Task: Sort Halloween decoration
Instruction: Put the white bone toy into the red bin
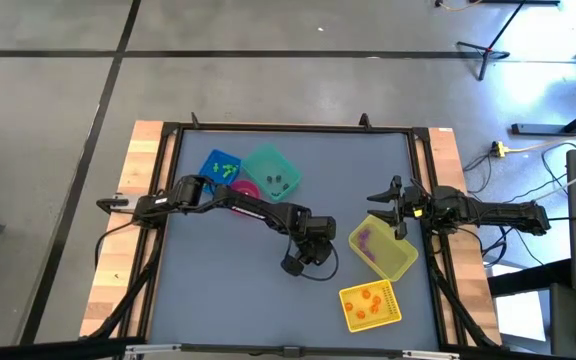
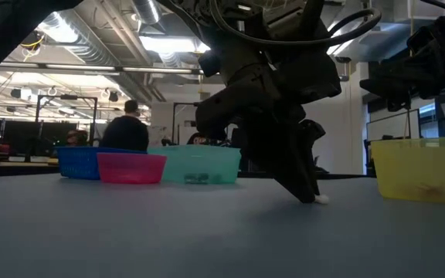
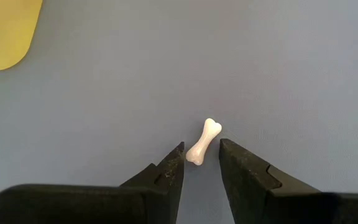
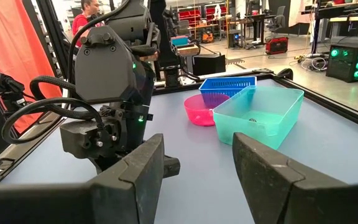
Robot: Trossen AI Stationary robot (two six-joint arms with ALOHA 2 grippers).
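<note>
Left claw [image 3: 199, 163] down on counter [image 3: 291, 74], fingers parted around white bone [image 3: 203, 142], not clenched. Right claw [image 4: 197, 168] released, hovering beside yellow bin [image 1: 383, 248].

open grey desk [image 1: 228, 290] lies bare in front of the left arm; yellow bins [image 1: 383, 247] crowd its right side, blue, pink and teal bins [image 1: 271, 172] sit behind.

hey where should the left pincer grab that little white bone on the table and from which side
Grip the white bone across its narrow shaft, coming straight down from above. It lies flat on the table, knobs at both ends, and the open left pincer already straddles its near end.
</note>
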